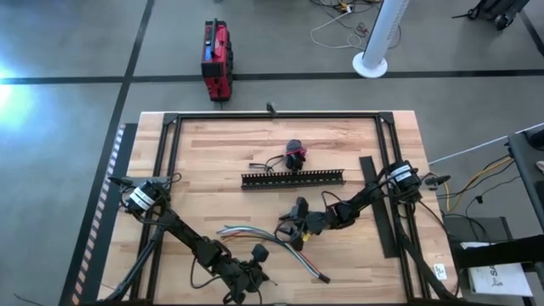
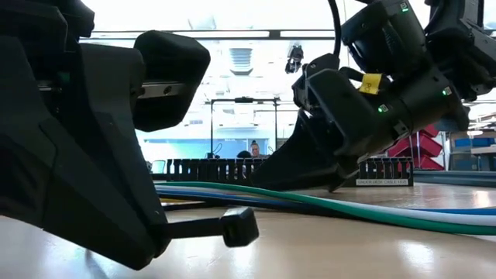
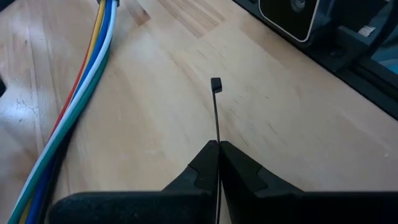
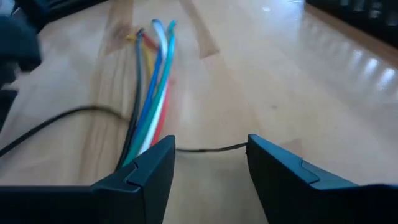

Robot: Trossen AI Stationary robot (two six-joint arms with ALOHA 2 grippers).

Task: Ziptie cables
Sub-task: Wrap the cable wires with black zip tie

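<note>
Two arms at work on the wooden table [image 1: 357, 263], both low toward the near edge. Left gripper [image 1: 255, 274] sits near the front edge, left of centre; its fingers [image 3: 200, 167] are pressed together, pinching the ziptie [image 3: 216, 118]. Thin black strip sticks straight out from betw. the fingertips, small square head at the far end, just above the bare wood. In the low view the same head shows just over the tabletop at the left arm's tip.

Cables [image 1: 246, 229] lie between the two grippers: a loose bundle of green, white, blue, red & yellow wires running from mid-table toward the front right, ends [image 1: 321, 277] near the front edge. Left wrist view shows them flat on the wood, well beside the ziptie, not touching it.

Right gripper [image 1: 293, 228] is down at the cables, right of centre, jaws spread. Right wrist view: bundle [image 4: 152, 106] runs to one finger [image 4: 152, 165], just outside the gap; nothing clamped. A thin dark wire [image 4: 205, 149] crosses the gap.

Behind, mid-table: black comb-slotted duct [image 1: 293, 178], red-and-black lump [image 1: 295, 155] just past it, flat black cover strip [image 1: 376, 204] at the right
</note>
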